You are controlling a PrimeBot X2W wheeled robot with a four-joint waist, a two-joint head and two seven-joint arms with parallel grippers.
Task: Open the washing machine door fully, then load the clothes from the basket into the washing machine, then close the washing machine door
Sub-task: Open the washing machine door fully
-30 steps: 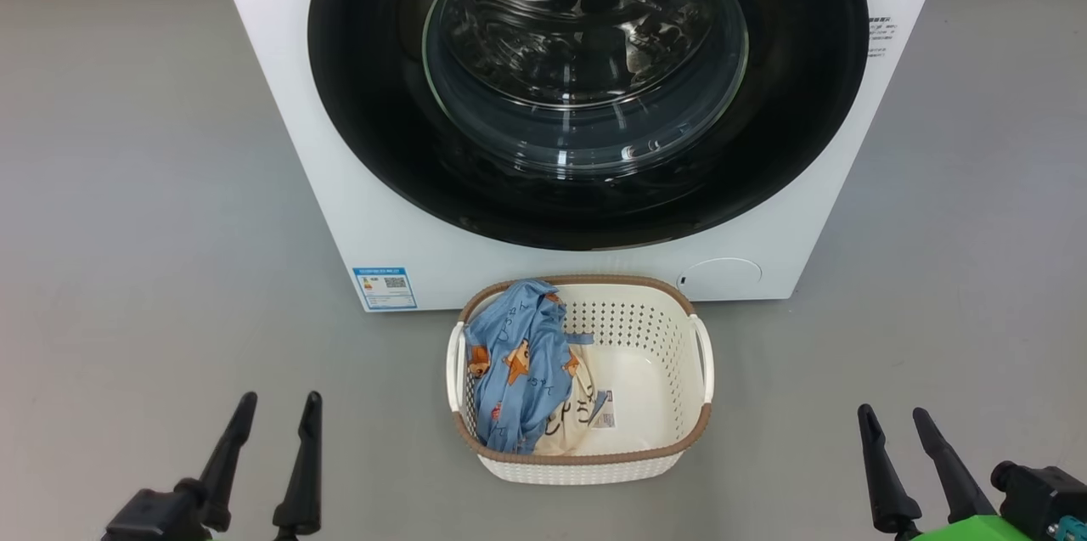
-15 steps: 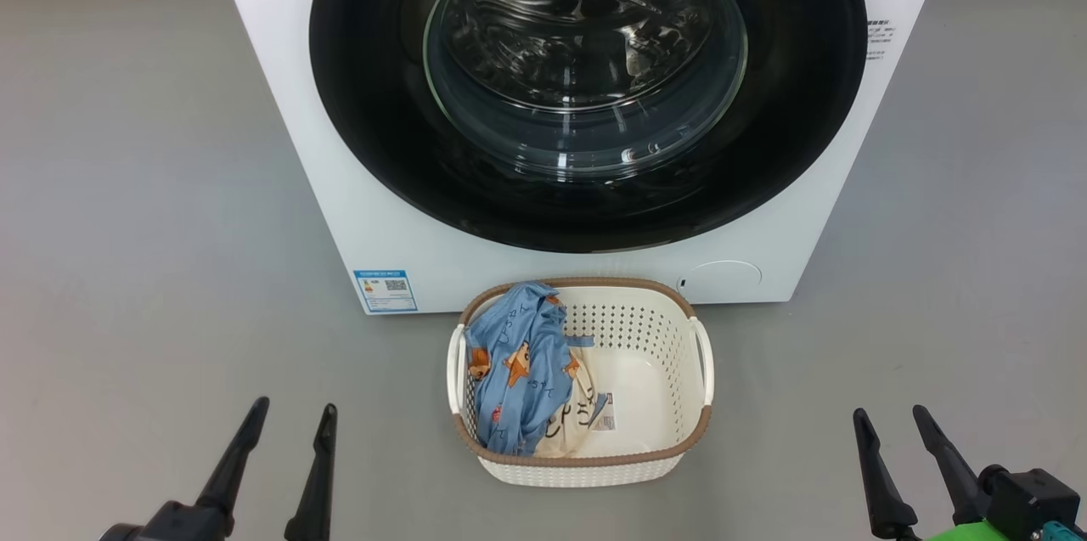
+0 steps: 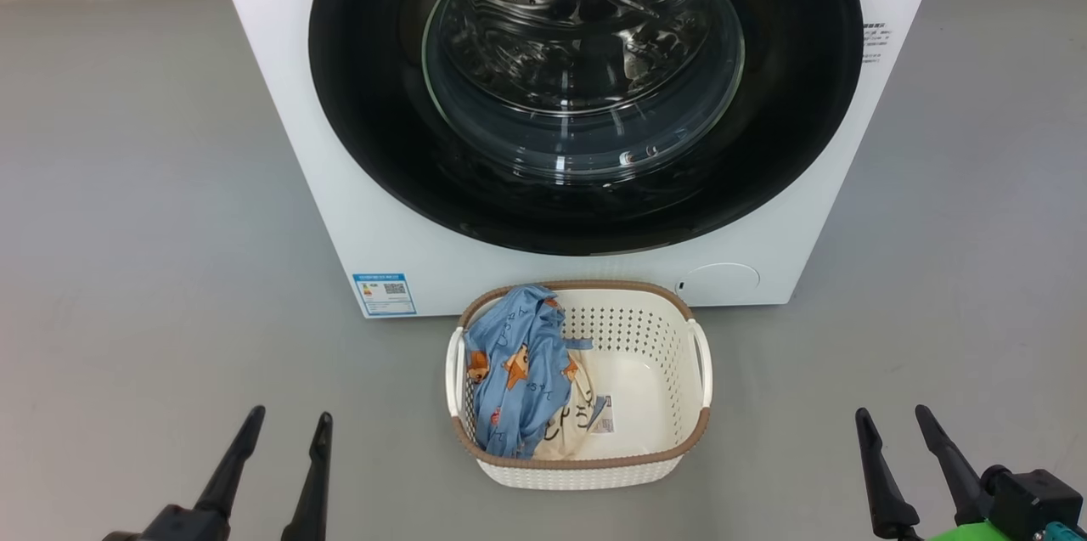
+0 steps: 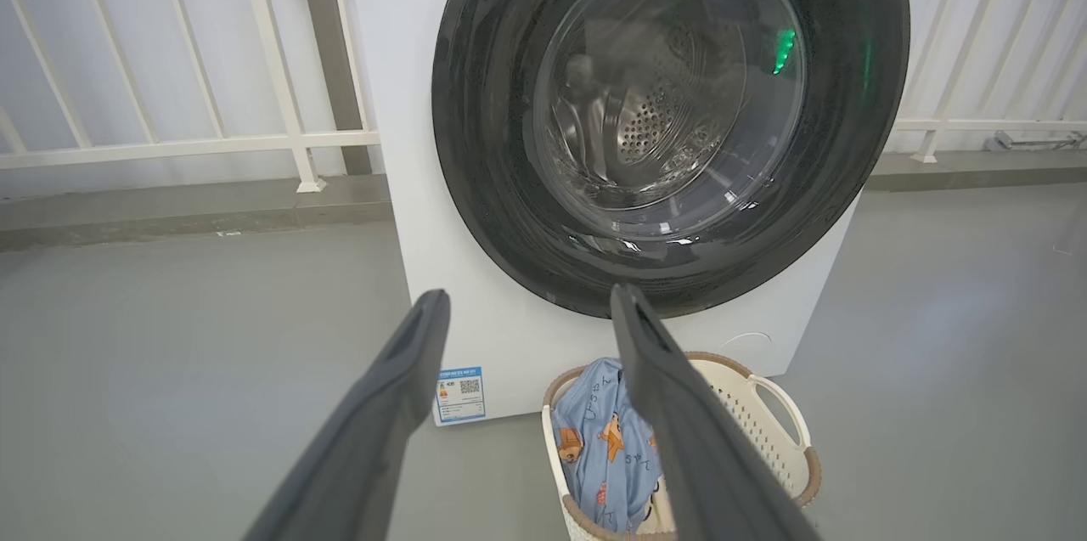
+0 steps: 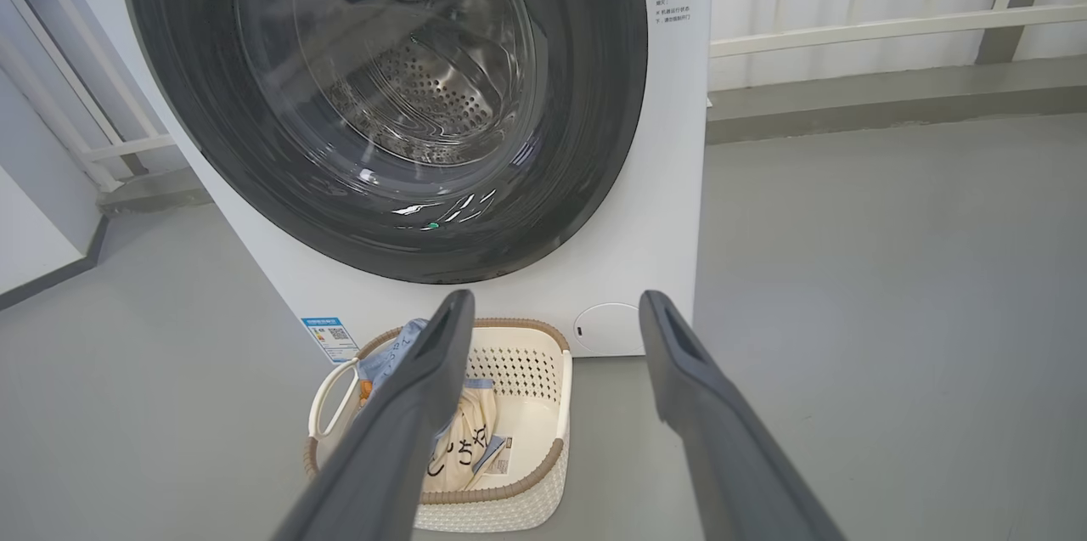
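Note:
The white washing machine (image 3: 297,116) stands ahead with its round black-rimmed door (image 3: 374,99) shut flat against the front; the steel drum shows through the glass. On the floor before it sits the cream basket (image 3: 679,405) with a brown rim. Inside lie the clothes: a light blue printed garment (image 3: 514,371) over a cream one with black lettering (image 3: 573,426). My left gripper (image 3: 287,420) is open at the lower left, and my right gripper (image 3: 893,415) is open at the lower right, both well short of the basket and holding nothing. The door (image 4: 492,142) and basket (image 5: 526,481) also appear in the wrist views.
Grey floor (image 3: 127,227) spreads on both sides of the machine. A white railing (image 4: 170,142) and wall run behind it. A blue label (image 3: 384,293) is low on the machine's front, and a round service flap (image 3: 722,278) sits at its lower right.
The head view has shifted slightly downward. The left gripper's fingers sit lower and a little to the right in view; the right gripper has barely moved. Door and clothes are unchanged.

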